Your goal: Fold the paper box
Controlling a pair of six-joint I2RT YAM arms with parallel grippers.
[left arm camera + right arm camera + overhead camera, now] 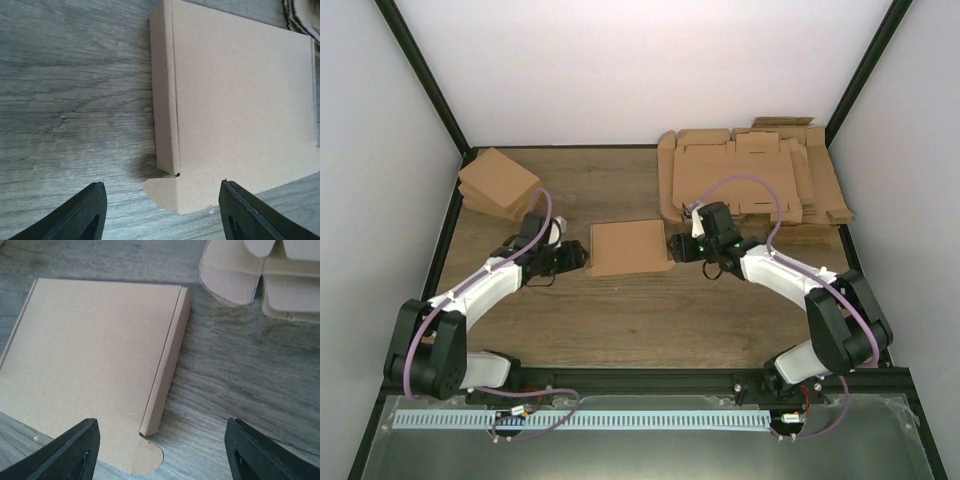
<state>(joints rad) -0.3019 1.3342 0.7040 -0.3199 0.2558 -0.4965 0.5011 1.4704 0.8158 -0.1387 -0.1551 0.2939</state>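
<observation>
1. The paper box [630, 247] sits in the middle of the table [650, 320], lid face up. It looks closed and shallow, and it lies directly between my two pincers.
2. My left pincer [582, 256] is spread wide with nothing held. Its tip is just beside the box's left edge; from above I can't tell whether it touches.
3. My right pincer [675, 245] is also spread wide and empty. Its tip is just beside the box's right edge, same caveat on contact.
4. Key relation: the box is straight ahead of each pincer, and they face each other across it. Neither arm is clearly nearer; call it even.
5. Axis: the outline is close to square from above, a bit wider left to right, and slightly rotated against the table edge. The side walls run front to back, so they cross each pincer's approach line.
6. Left wrist view: the left side wall [166, 95] is ahead in the gap, with the box body off to the right of the view. The rounded left tab [167, 192] pokes out at the near corner.
7. Right wrist view: mirror case. The right side wall [167, 365] is ahead and the right tab [150, 459] is out at the near corner.
8. My read: the fold is nearly done and those tabs are what's left. Each is closer to its own-side pincer.
9. The pile of flat sheets [750, 175] almost reaches the box's back right corner; the pile of small boxes [498, 182] is well apart from the work.
</observation>
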